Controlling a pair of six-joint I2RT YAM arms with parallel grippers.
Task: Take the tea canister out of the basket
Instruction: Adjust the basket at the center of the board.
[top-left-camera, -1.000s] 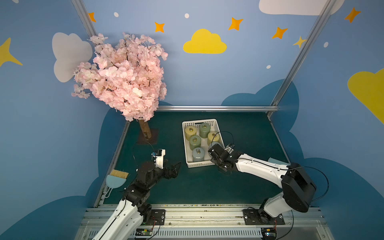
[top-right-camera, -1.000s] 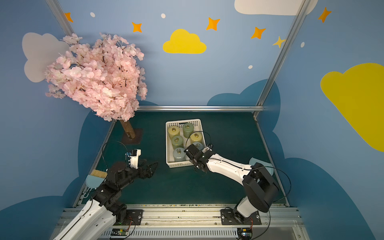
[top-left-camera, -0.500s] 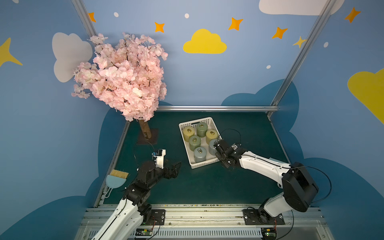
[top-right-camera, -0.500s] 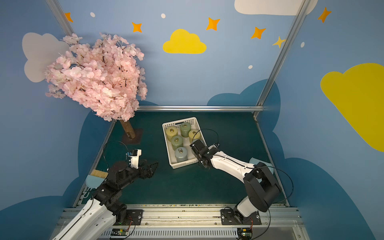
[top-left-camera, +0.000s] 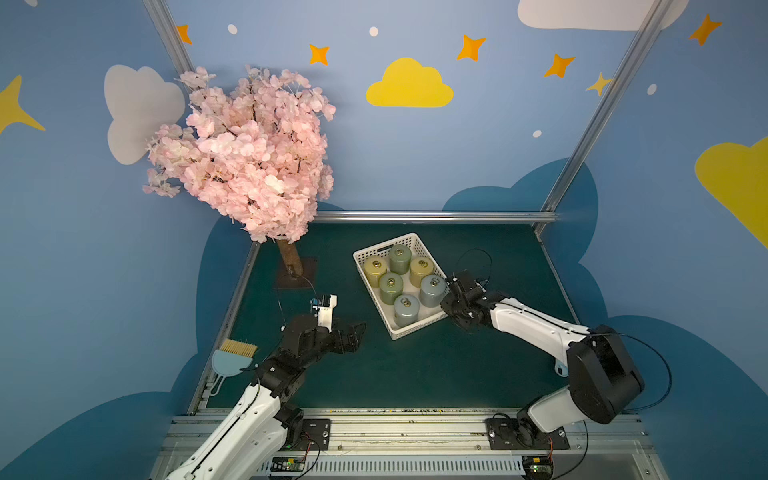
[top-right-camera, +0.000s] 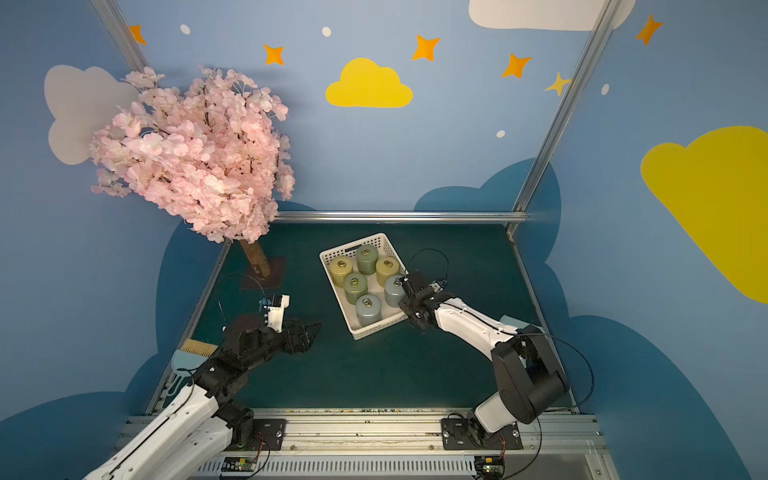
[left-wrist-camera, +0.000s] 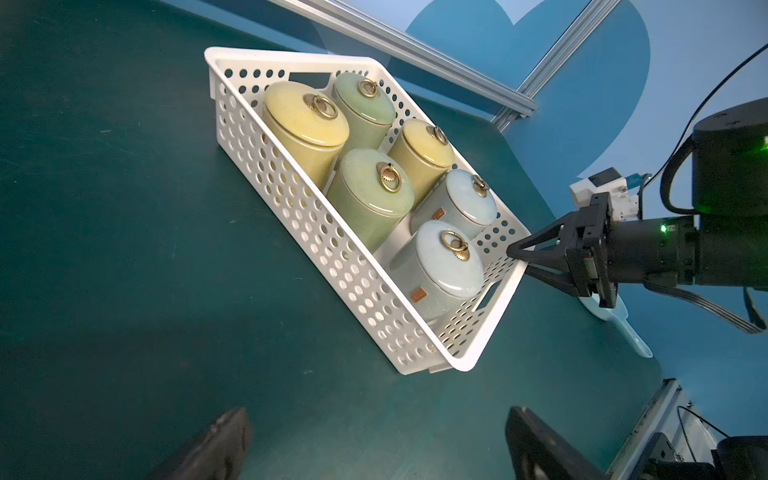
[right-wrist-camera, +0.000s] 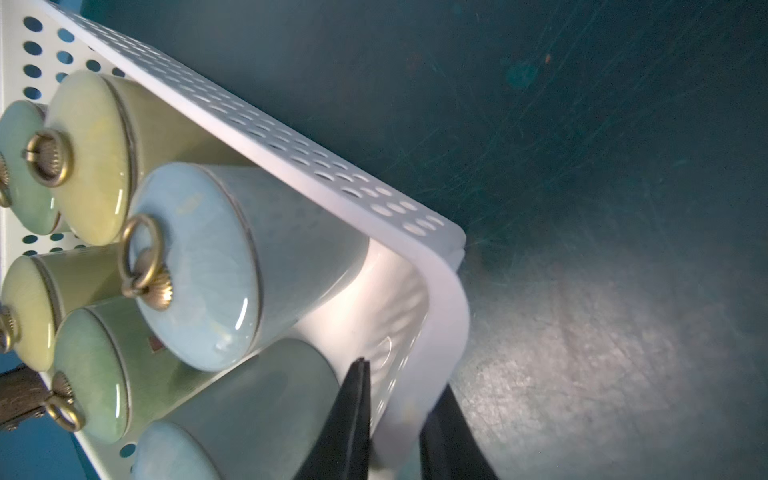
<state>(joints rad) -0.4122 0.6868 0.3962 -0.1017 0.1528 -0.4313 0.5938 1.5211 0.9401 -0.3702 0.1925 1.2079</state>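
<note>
Could drag or tip the basket (left-wrist-camera: 291, 199) on any pull, rattling or spilling the six canisters (left-wrist-camera: 444, 270) standing inside, with the right fingers (left-wrist-camera: 517, 255) pinched shut on its wall, one inside and one outside, not on a canister. Reaching low from the front right of the bench (top-left-camera: 415, 374) to the basket, skewed toward the back edge; holding the left fingers (top-left-camera: 353, 334) wide open and empty near the front left, well apart from it.

Both top views: high above table (top-left-camera: 415, 374) front edge, facing rear. Wrist views: low, close, sharing basket (left-wrist-camera: 291, 56).
</note>
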